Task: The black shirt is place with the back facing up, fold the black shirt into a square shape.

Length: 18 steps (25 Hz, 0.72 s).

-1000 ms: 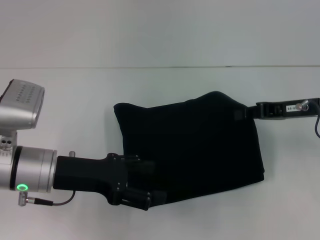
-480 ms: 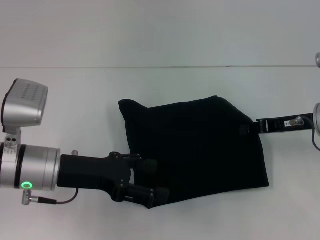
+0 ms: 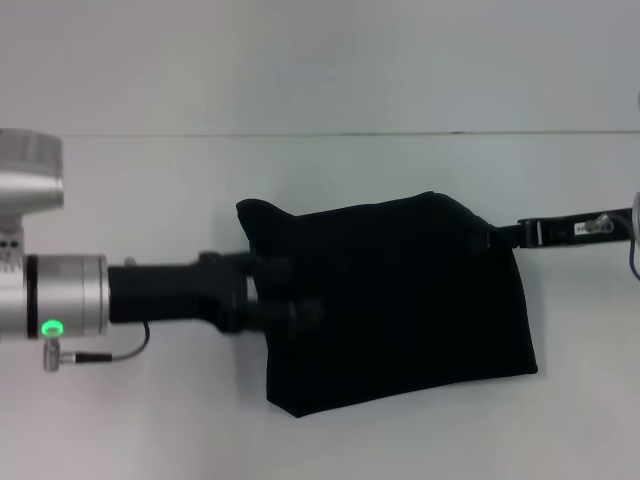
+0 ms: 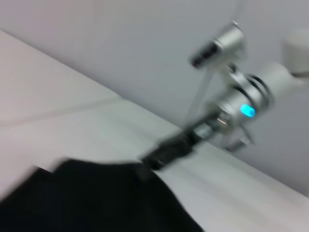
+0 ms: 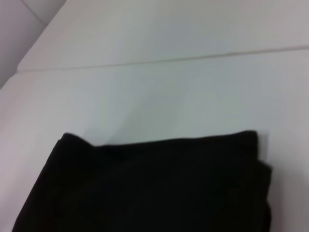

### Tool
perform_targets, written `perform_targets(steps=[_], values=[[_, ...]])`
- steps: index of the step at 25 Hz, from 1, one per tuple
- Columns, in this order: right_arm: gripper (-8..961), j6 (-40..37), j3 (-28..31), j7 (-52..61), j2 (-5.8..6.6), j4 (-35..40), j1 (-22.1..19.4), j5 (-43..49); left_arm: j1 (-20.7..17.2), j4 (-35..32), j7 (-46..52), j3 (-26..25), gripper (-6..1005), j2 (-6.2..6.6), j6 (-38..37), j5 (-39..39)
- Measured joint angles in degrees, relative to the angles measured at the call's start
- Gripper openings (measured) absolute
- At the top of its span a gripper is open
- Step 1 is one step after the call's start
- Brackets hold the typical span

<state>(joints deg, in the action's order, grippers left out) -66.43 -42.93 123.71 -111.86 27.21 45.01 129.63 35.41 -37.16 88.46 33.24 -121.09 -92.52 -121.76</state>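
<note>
The black shirt (image 3: 400, 300) lies folded into a rough rectangle in the middle of the white table (image 3: 150, 200). My left gripper (image 3: 288, 290) reaches in from the left and sits over the shirt's left edge, black against black cloth. At the shirt's far right corner is my right gripper (image 3: 497, 237), thin and edge-on, touching the cloth. In the left wrist view the shirt (image 4: 96, 198) fills the bottom and the right gripper (image 4: 166, 150) meets its far edge. The right wrist view shows the shirt (image 5: 154, 188) with a folded edge, and no print is visible.
The white table (image 5: 159, 92) runs back to a pale wall (image 3: 320, 60). My left arm's silver wrist and camera housing (image 3: 40, 290) stand at the left edge, with a thin cable below. The right arm's silver body (image 4: 251, 96) rises beyond the shirt.
My left gripper has moved from the shirt's front left corner back to the middle of its left edge, and that corner now lies flat. The right gripper came down slightly at the far right corner.
</note>
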Motion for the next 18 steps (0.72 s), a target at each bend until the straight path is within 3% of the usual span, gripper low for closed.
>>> perform_targets(steps=[5, 9, 18], values=[[491, -0.4, 1.0, 1.9, 0.59, 2.6, -0.8, 0.0, 1.6, 0.5, 5.3, -1.2, 948, 0.18, 8.0, 0.6], [667, -0.4, 3.3, 1.1, 0.78, 3.2, -1.2, 0.0, 2.9, 1.7, 4.8, -0.9, 948, -0.37, 12.7, 0.6], [664, 0.4, 4.3, -0.4, 0.27, 2.9, -1.3, 0.0, 2.8, 6.0, -10.9, -0.7, 948, -2.67, 21.7, 0.6]])
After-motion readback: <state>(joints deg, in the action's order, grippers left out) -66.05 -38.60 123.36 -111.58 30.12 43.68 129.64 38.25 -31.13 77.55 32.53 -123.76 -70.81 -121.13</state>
